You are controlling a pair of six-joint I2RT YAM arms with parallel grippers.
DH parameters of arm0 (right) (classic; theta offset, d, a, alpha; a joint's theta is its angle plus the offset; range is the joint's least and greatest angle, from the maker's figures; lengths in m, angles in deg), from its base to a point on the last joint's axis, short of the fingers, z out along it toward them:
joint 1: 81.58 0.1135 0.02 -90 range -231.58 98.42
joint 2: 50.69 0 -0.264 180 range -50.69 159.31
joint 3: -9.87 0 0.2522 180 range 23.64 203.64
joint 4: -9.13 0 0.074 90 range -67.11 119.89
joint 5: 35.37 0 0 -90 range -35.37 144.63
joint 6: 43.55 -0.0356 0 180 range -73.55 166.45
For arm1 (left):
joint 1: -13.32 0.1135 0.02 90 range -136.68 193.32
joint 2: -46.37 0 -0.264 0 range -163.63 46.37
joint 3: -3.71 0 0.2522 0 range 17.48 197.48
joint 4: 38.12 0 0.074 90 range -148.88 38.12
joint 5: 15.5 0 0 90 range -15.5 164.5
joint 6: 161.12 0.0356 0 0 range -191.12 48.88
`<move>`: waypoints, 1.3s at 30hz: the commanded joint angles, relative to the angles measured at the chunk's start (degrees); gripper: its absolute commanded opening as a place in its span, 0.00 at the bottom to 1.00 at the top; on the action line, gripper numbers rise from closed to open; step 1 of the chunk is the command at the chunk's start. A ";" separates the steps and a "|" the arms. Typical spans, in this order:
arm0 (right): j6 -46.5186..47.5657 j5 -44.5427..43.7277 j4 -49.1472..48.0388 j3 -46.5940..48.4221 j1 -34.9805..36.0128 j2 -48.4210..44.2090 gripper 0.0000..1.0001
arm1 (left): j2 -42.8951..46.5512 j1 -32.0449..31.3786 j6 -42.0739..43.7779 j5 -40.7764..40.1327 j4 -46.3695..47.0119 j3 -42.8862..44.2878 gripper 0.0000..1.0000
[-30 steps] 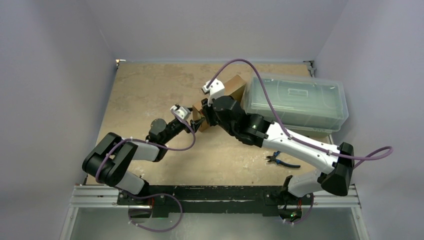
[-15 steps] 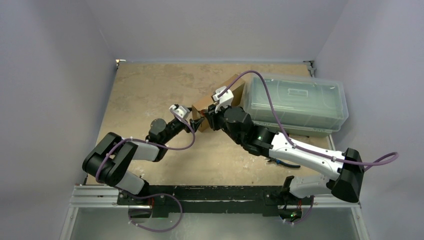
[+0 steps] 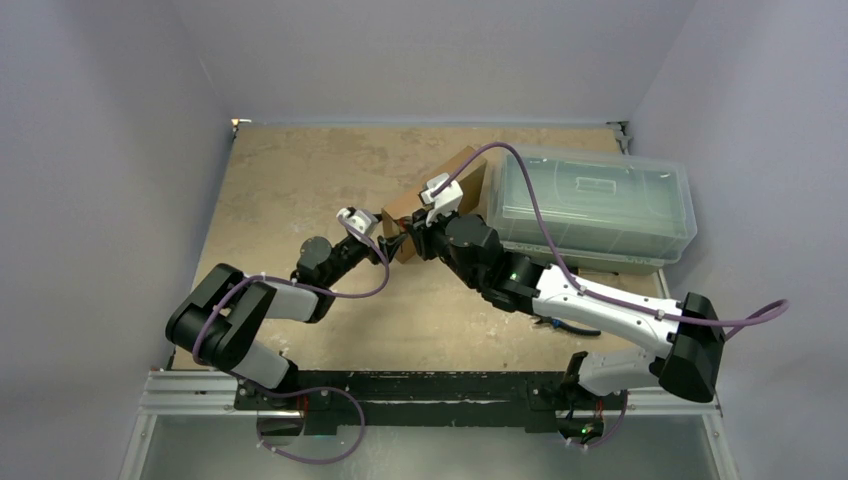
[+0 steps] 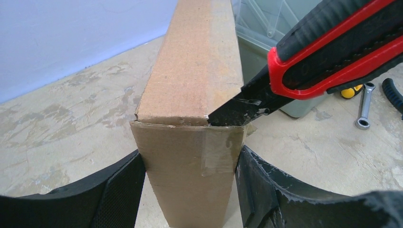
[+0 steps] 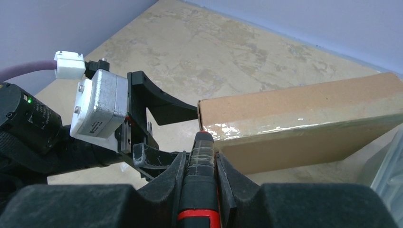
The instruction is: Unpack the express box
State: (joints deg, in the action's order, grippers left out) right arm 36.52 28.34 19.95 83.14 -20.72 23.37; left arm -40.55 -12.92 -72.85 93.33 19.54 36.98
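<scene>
The express box, a flat brown cardboard mailer, stands on its long edge on the table. My left gripper is shut on its near end, one finger on each broad face. Clear tape covers the near corner. My right gripper is shut on a red and black utility knife. The knife's blade tip touches the taped top corner of the box at the seam. In the right wrist view the knife points at the end of the taped edge of the box.
A large clear plastic lidded bin stands right behind the box at the back right. Pliers lie on the table under the right arm. A small wrench and a yellow-tipped tool lie near the bin.
My right wrist has turned a little, keeping the knife at the box's near corner. The left gripper has held the box in place.
</scene>
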 commanded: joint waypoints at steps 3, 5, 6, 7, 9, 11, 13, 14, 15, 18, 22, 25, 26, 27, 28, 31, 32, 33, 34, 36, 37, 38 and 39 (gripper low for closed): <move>1.96 -0.45 -6.46 -2.93 0.31 1.18 0.00 | -0.02 0.22 0.73 0.88 2.81 0.62 0.31; 1.89 -0.94 -7.65 -3.41 0.31 0.54 0.00 | -0.01 0.22 0.77 0.82 2.68 0.60 0.31; 2.04 -1.40 -7.89 -3.16 0.31 0.09 0.00 | -0.08 0.22 0.81 0.85 2.60 0.62 0.31; 2.25 -1.78 -7.95 -2.44 0.30 -0.42 0.00 | -0.16 0.22 0.90 1.10 2.60 0.66 0.30; 2.37 -2.04 -7.03 0.56 0.29 -1.13 0.00 | -0.55 0.22 0.86 1.34 2.60 0.67 0.30; 3.00 -3.39 -4.92 4.93 0.31 -1.28 0.00 | -0.86 0.22 1.17 1.85 2.45 0.84 0.29; 4.34 -3.53 -2.80 9.84 0.31 -0.95 0.00 | -0.89 0.22 1.37 2.06 2.18 0.83 0.29; 5.38 -3.85 -1.53 12.81 0.31 -0.44 0.00 | -0.84 0.22 1.46 2.01 1.99 0.76 0.29; 6.23 -4.06 0.38 15.68 0.31 0.38 0.00 | -0.81 0.22 1.47 2.02 1.67 0.75 0.29; 6.96 -5.14 7.29 23.81 0.31 2.30 0.00 | -0.59 0.22 1.47 2.05 0.99 0.79 0.29; 7.55 -10.17 11.77 27.22 0.30 0.68 0.00 | 1.11 0.22 1.47 1.52 -1.02 1.08 0.46; 8.19 -12.60 12.40 23.79 -0.82 -4.26 0.00 | 7.61 0.18 -0.79 1.43 -13.74 5.26 0.66; 7.29 -12.08 13.27 22.44 -2.13 -6.04 0.00 | 10.13 0.22 -1.59 1.92 -24.13 8.08 0.70; 6.22 -11.26 14.34 21.27 -3.47 -8.07 0.00 | 12.10 0.22 -2.33 2.70 -31.03 10.48 0.79; 5.17 -10.50 15.71 20.30 -4.88 -9.93 0.00 | 14.01 0.22 -2.81 3.42 -37.37 12.85 0.90; 3.96 -10.18 18.39 17.44 -6.35 -15.30 0.00 | 20.38 0.22 -3.37 2.79 -49.05 15.55 0.97; 3.49 -10.04 19.20 16.88 -6.45 -16.48 0.00 | 22.91 0.22 -3.79 2.99 -51.78 15.91 0.97; 3.11 -9.69 20.14 16.47 -6.46 -17.58 0.00 | 25.38 0.22 -4.13 3.43 -54.85 16.60 0.98; 2.70 -9.38 21.06 16.17 -6.46 -18.46 0.00 | 27.85 0.22 -4.83 3.86 -57.13 17.56 0.99; 1.80 -9.72 23.59 15.91 -6.46 -19.91 0.00 | 31.43 0.22 -9.33 2.42 -60.15 20.60 0.99; 1.24 -10.03 24.85 15.84 -6.46 -20.59 0.00 | 32.24 0.22 -12.76 0.42 -60.33 22.22 0.99; 0.65 -10.82 26.09 15.82 -6.41 -21.29 0.00 | 31.98 0.22 -16.81 -1.00 -60.34 24.21 0.99; -0.06 -11.80 27.43 16.08 -6.45 -21.85 0.00 | 30.59 0.22 -20.43 -2.37 -61.72 27.65 0.99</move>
State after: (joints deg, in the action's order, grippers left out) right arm 39.56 19.08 42.70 99.23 -27.25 3.33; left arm -9.92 -12.64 -80.20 95.01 -33.81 55.45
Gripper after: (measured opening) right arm 0.255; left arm 0.987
